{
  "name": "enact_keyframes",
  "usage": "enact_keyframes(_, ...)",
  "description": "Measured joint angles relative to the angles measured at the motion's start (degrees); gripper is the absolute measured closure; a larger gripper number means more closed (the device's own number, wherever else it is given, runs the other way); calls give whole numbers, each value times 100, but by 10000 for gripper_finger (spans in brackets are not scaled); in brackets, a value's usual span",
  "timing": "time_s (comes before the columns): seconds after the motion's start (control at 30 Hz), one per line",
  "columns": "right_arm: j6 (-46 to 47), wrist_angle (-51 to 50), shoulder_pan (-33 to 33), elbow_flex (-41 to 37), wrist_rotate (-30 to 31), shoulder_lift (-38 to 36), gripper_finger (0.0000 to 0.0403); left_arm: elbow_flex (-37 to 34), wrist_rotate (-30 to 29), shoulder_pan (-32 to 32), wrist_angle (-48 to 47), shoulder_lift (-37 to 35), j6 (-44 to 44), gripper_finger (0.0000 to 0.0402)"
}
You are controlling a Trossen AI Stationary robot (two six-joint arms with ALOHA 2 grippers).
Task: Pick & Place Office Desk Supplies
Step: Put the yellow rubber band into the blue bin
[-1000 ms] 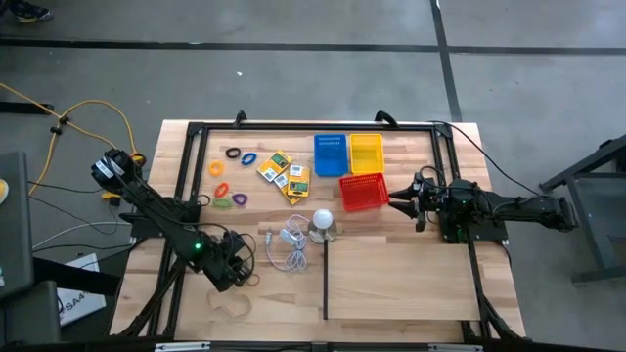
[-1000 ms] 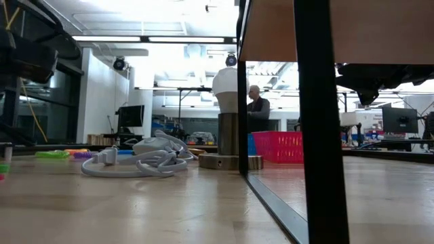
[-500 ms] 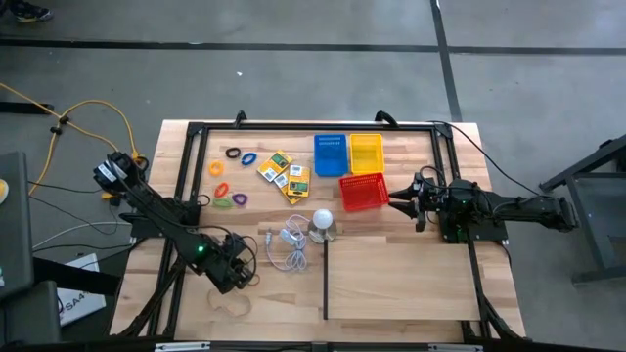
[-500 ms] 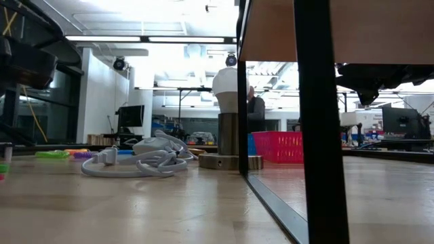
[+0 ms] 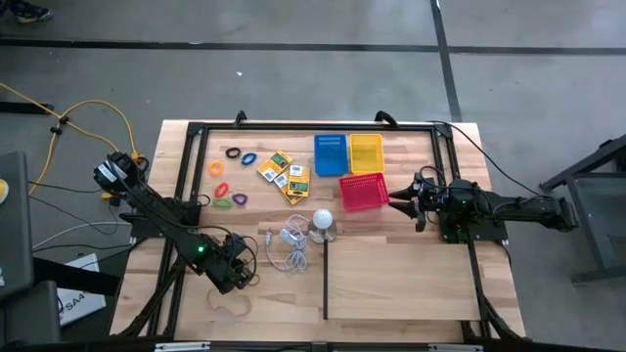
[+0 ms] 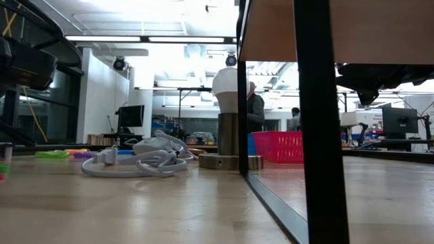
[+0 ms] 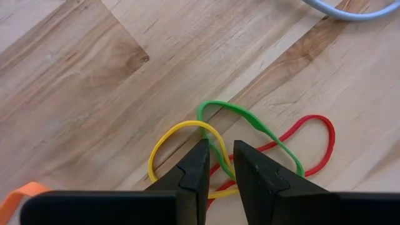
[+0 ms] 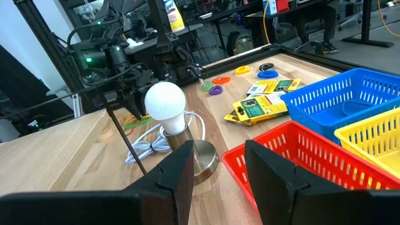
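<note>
— What is changing on the pale wooden counter (image 5: 391, 284)?

— Very little. The left arm is sitting where it was half a second ago, after a slight shift just before that, low over the near-left part of the counter. The right arm is not moving either. So the task is pausing at the point of a grasp, with nothing lifted yet.

— And the containers?

— Three plastic mesh baskets are standing together at the far middle: a blue one (image 5: 317, 154), a yellow one (image 5: 366, 152) and a red one (image 5: 363, 192). All three are looking empty. The right tool (image 5: 403, 202) is hovering just beside the red basket, jaws partly open, carrying nothing.

— Where are the supplies lying?

— The yellow-and-green rectangular packets (image 5: 284, 173) are lying left of the blue basket, the small coloured rings (image 5: 230, 176) further left. The thin yellow rubber band (image 7: 164, 147), green rubber band (image 7: 250, 119) and red rubber band (image 7: 319, 134) are overlapping flat on the wood, under the left arm.

— And the left tool (image 7: 219, 153)?

— Its jaws are standing only narrowly apart, straddling the spot where the yellow and green bands are crossing. It is not yet pinching either one.
</note>
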Motion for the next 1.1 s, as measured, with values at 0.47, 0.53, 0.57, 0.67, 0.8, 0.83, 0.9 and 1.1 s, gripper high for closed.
enact_keyframes(0.47,0,0,-2,2,-1,1,272,0,-71,-2,-22,-1,63,399)
enact_keyframes(0.53,0,0,0,0,-2,0,272,0,-80,-15,-23,-12,64,399)
enact_keyframes(0.57,0,0,-2,0,-1,0,272,-2,-106,-37,-31,-38,67,399)
enact_keyframes(0.67,0,0,-1,0,-1,0,272,-2,-187,-129,-42,-154,69,400)
enact_keyframes(0.8,0,0,-2,0,0,0,272,-2,-421,-303,-127,-350,11,400)
enact_keyframes(0.83,0,0,-1,0,0,1,272,-2,-483,-345,-166,-401,5,400)
enact_keyframes(0.9,0,0,-1,0,-2,0,272,-2,-591,-425,-233,-512,-85,400)
enact_keyframes(1.1,0,0,-2,0,-2,0,272,-2,-842,-615,-506,-743,-285,400)
